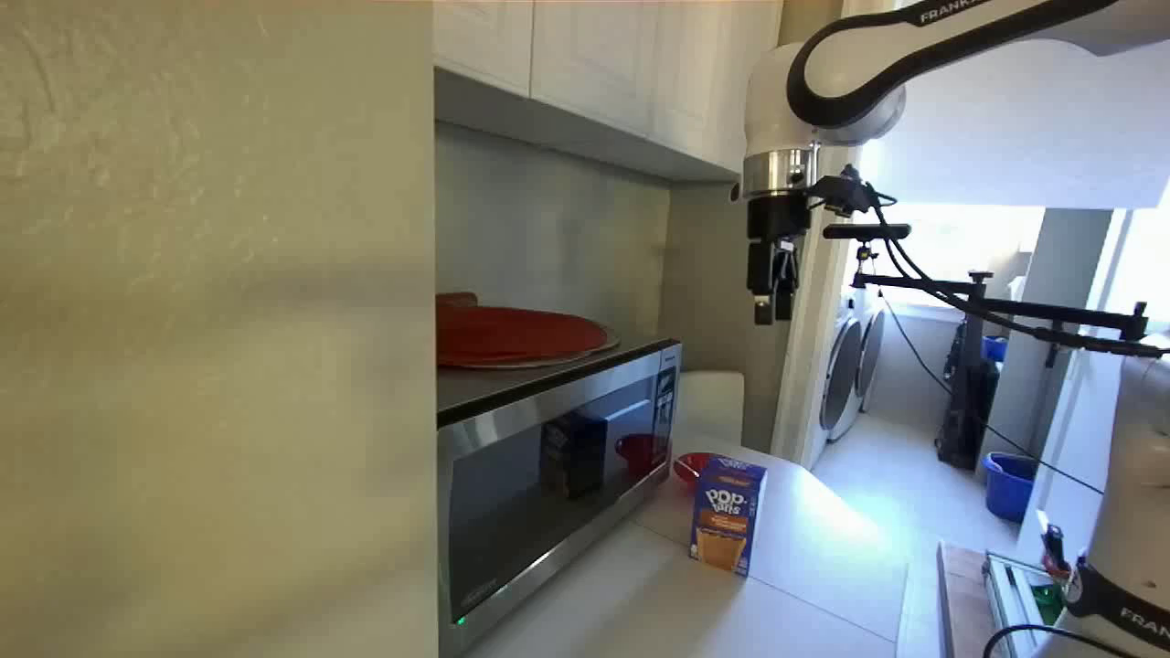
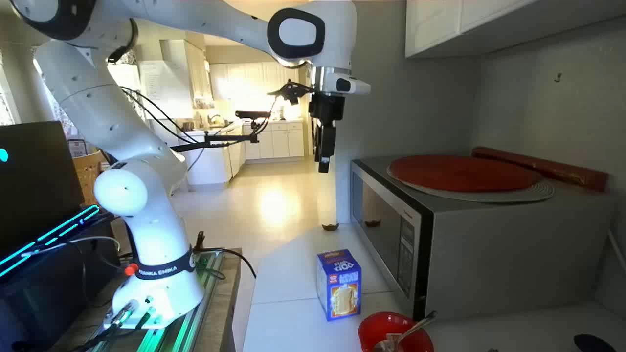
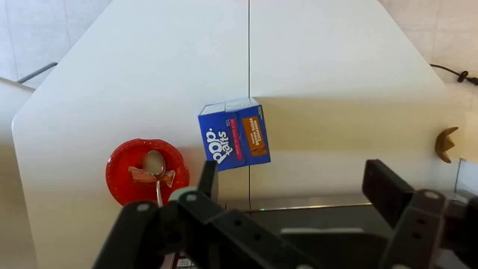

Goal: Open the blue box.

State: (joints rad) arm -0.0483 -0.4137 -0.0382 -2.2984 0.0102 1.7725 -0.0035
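The blue box [image 1: 722, 514] is a small Pop-Tarts carton standing upright on the white table [image 1: 823, 585]. It also shows in an exterior view [image 2: 339, 286] and from above in the wrist view [image 3: 233, 138]. Its blue top, with an orange-brown label, looks flat and shut. My gripper [image 1: 773, 313] points down and hangs high above the table, well above the box and apart from it; it also shows in an exterior view [image 2: 324, 166]. In the wrist view the gripper [image 3: 290, 171] has its fingers wide apart with nothing between them. The box lies beyond the left fingertip there.
A microwave [image 2: 508, 259] stands close beside the box, with a red disc [image 2: 464, 172] on top. A red bowl [image 3: 119, 183] holding a spoon is near the box. A small brown crescent-shaped item [image 3: 443, 145] lies at the table's end. Cabinets [image 1: 594, 64] hang above the microwave.
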